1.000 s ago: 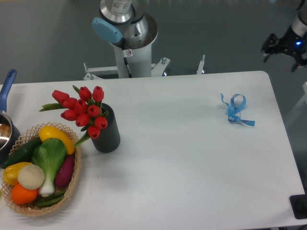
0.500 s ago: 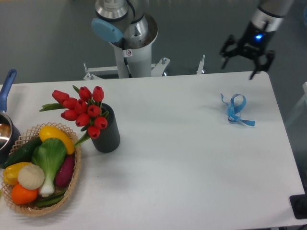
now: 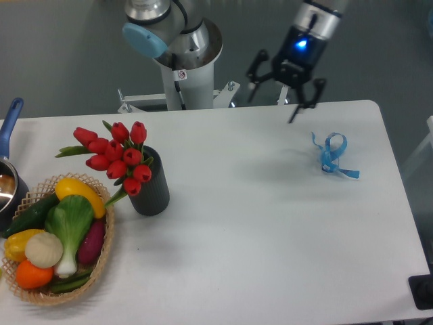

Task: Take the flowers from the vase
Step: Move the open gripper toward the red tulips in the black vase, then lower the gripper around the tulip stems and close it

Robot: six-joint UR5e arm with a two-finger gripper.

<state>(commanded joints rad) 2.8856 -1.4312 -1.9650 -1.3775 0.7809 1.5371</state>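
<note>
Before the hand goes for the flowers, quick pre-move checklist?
1. Hand open: ok, fingers spread, nothing held.
2. Flowers in the vase: ok, buds lean toward the basket.
3. Vase upright: ok.
4. Hand near the flowers: not ok, it hangs over the table's far edge, well off to the side.
5. Blue ribbon off the path: ok, it lies on the far side from the vase.
6. Stem grip point: cannot tell, hidden behind buds.

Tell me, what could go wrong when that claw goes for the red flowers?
The open gripper is far from the flowers. The vase is a narrow cylinder, so a sideways tug on the stems might tip it. The buds lean toward the basket, so the fingers could pinch blooms rather than stems.
</note>
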